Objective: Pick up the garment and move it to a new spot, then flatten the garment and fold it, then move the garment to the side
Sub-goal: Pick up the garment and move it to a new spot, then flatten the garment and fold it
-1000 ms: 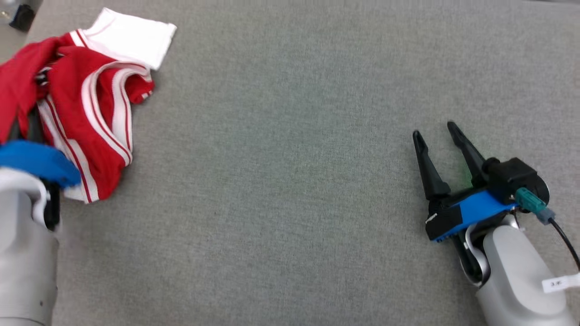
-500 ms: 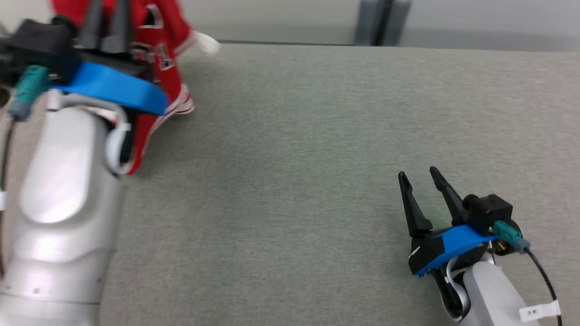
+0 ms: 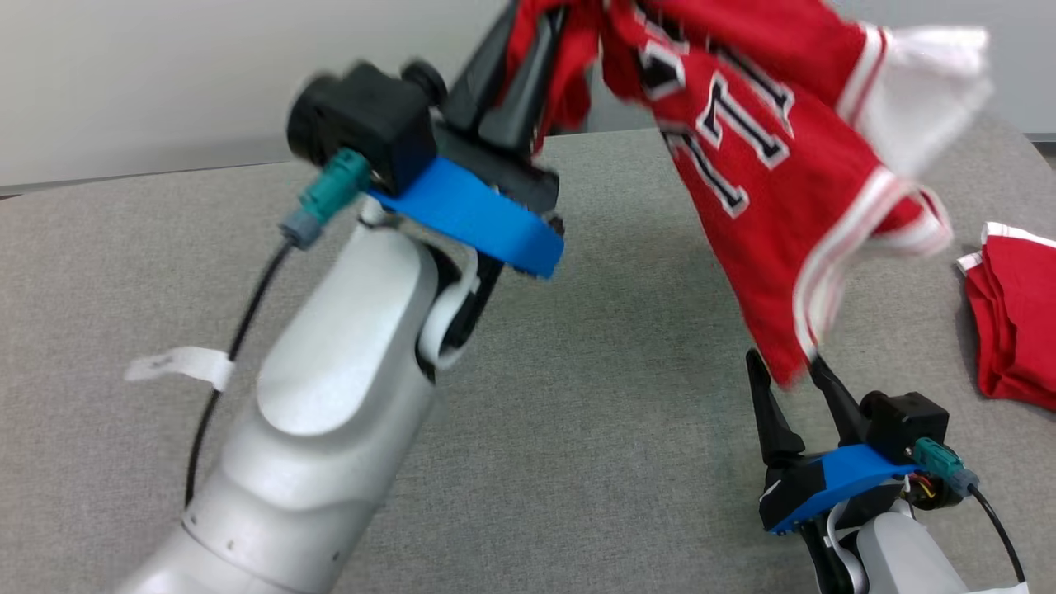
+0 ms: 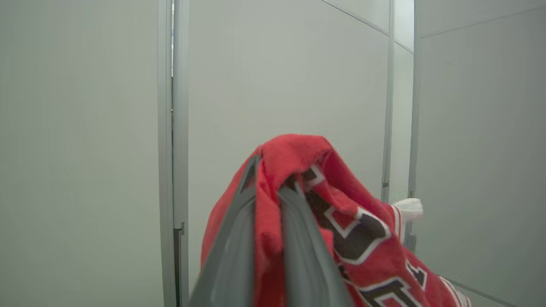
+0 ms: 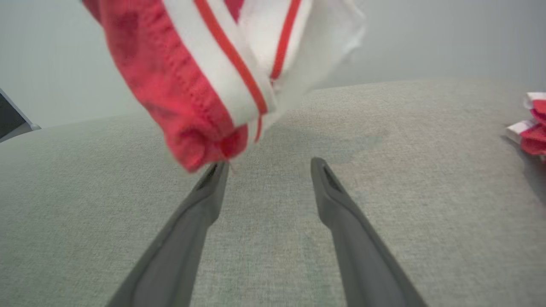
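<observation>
The garment (image 3: 767, 165) is a red jersey with white trim and black-and-white numbers. It hangs in the air above the grey table (image 3: 619, 371), and its lower tip dangles just over my right gripper. My left gripper (image 3: 532, 25) is raised high and shut on a bunched fold of the garment (image 4: 362, 238), with cloth pinched between the fingers (image 4: 239, 238). My right gripper (image 3: 784, 367) rests low near the table's front right, open with nothing between its fingers. In the right wrist view the red and white hem (image 5: 192, 85) hangs just above the left fingertip (image 5: 217, 170).
A second red and white cloth (image 3: 1019, 322) lies folded at the table's right edge, also visible as the cloth (image 5: 535, 128) at the far right of the right wrist view. Pale wall panels stand behind the table.
My left arm has lifted the garment off the table and swung it up and to the right, over my right gripper. The head camera has also shifted. My right gripper stays open.
</observation>
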Robot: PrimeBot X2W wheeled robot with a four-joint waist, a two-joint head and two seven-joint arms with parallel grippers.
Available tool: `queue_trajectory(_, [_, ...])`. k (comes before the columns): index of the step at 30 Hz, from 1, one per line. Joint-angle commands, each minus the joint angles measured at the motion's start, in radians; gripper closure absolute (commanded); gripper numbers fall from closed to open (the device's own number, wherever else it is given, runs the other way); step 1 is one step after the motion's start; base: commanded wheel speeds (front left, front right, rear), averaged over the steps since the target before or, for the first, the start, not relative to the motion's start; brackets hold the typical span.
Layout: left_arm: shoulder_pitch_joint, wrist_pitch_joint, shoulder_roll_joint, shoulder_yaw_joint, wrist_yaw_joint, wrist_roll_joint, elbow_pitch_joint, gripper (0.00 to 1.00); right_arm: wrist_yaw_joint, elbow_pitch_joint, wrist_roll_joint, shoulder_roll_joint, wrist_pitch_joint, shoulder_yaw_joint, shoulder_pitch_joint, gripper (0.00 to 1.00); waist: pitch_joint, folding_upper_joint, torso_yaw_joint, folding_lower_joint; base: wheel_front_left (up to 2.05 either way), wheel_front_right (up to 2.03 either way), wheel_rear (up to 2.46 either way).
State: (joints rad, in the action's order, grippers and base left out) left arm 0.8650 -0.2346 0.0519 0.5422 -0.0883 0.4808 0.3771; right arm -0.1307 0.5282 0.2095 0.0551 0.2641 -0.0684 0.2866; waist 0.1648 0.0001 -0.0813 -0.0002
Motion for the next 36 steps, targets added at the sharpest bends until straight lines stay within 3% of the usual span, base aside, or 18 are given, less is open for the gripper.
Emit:
queue_trajectory(1, [-0.035, 0.006, 0.005, 0.012, 0.014, 0.008, 0.026, 1.0, 0.0, -0.003, 0.001, -0.003, 0.0, 0.005, -0.011, 0.0, -0.001, -0.0001, -0.004, 0.0002, 0.0, 0.0, 0.0])
queue_trajectory(7, [-0.187, 0.005, 0.002, 0.044, 0.094, 0.034, 0.236, 1.0, 0.0, -0.008, 0.004, -0.003, 0.0, 0.018, -0.012, 0.0, -0.003, -0.0001, 0.005, 0.0002, 0.0, 0.0, 0.0])
queue_trajectory(8, [-0.215, 0.002, 0.013, 0.039, 0.107, 0.035, 0.279, 0.64, 0.0, -0.008, 0.004, -0.003, 0.0, 0.019, -0.014, 0.0, -0.006, -0.0001, 0.008, 0.0002, 0.0, 0.0, 0.0])
queue_trajectory(9, [-0.245, -0.003, 0.026, 0.031, 0.119, 0.038, 0.322, 0.0, 0.0, -0.007, 0.004, -0.003, 0.0, 0.021, -0.016, 0.0, -0.009, -0.0001, 0.011, 0.0002, 0.0, 0.0, 0.0])
queue_trajectory(14, [-0.375, -0.03, 0.072, -0.056, 0.178, 0.044, 0.407, 0.0, 0.0, -0.007, 0.0, -0.003, 0.0, 0.019, -0.03, 0.0, -0.038, -0.0001, 0.03, 0.0002, 0.0, 0.0, 0.0])
queue_trajectory(20, [-0.563, -0.031, 0.114, -0.206, 0.207, -0.063, 0.217, 0.0, 0.0, -0.016, 0.001, -0.003, 0.0, 0.027, -0.051, 0.0, -0.081, -0.0001, 0.063, 0.0002, 0.0, 0.0, 0.0])
queue_trajectory(27, [-0.768, -0.031, 0.067, -0.313, 0.159, -0.209, 0.025, 0.0, 0.0, -0.009, 0.013, -0.003, 0.0, 0.029, -0.103, 0.0, -0.146, -0.0001, 0.085, 0.0002, 0.0, 0.0, 0.0])
queue_trajectory(36, [-0.875, -0.031, 0.01, -0.353, 0.097, -0.285, 0.014, 0.0, 0.0, 0.006, 0.029, -0.003, 0.0, 0.025, -0.139, 0.0, -0.169, -0.0001, 0.089, 0.0002, 0.0, 0.0, 0.0])
